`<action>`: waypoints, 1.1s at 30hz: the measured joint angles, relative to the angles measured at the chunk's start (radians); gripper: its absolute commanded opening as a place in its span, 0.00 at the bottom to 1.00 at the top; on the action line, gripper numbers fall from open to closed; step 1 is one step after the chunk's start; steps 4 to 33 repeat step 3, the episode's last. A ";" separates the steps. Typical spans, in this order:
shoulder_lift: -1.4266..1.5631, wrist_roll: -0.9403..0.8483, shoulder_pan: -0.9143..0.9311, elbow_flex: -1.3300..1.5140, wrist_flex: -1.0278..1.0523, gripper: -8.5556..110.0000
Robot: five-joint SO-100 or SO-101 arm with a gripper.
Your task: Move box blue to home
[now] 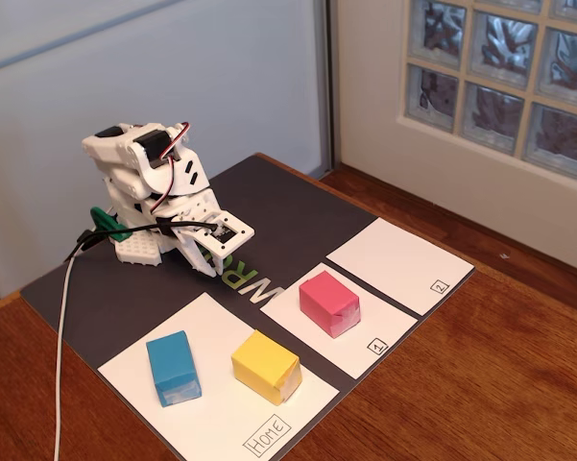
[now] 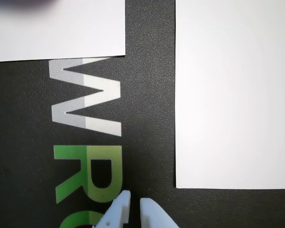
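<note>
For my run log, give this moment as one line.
blue box: on Home sheet | hand: empty, nearly shut, over mat | arm: folded back

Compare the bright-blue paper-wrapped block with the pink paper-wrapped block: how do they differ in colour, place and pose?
The bright-blue paper-wrapped block is blue; the pink paper-wrapped block is pink. The blue one rests on the large white paper sheet labelled Home, beside the yellow block; the pink one sits alone on the smaller white sheet labelled 1. Their long sides point in different directions. Both are small, boxy and untouched by the gripper.
</note>
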 measured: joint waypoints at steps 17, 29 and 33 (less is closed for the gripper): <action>0.000 0.000 0.000 0.000 0.000 0.09; 0.000 0.000 0.000 0.000 0.000 0.09; 0.000 0.000 0.000 0.000 0.000 0.09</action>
